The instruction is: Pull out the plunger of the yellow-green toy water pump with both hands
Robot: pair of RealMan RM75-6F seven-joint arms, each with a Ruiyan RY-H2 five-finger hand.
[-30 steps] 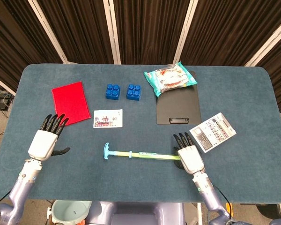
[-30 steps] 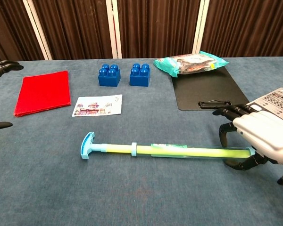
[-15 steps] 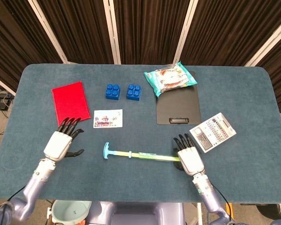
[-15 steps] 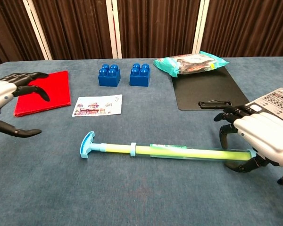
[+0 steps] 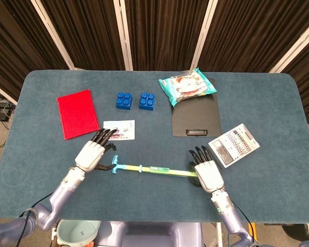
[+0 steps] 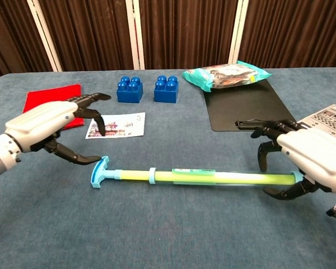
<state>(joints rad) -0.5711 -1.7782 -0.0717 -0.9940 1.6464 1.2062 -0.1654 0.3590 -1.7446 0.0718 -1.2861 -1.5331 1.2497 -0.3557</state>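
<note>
Left hand [image 6: 42, 126]: seen at the pump's handle end, fingers spread wide and empty; thumb tip just beside the T-handle [image 6: 99, 171], contact cannot be told.
Handle direction: the T-handle is found just right of and slightly nearer than the left hand in the chest view; the left hand is judged much the nearer for taking it.
Toy water pump [image 6: 201, 178]: right end just being lifted off the blue table [image 5: 278, 103], just in front of the printed card [image 5: 119, 128], between the two hands.
Long axis: run left to right across the robot's front, handle at the left end, yellow-green barrel stretching to the right end.
Plunger: judged still pushed in; a short blue stem and a length of yellow rod are shown between handle and collar.
Right hand [image 6: 312, 163]: arched over the barrel's right end, fingers curved around it; a firm hold cannot be told, as a gap appears under the palm.
Coming move: a grip on each end is judged necessary, then a pull along the long axis, leftward.
</note>
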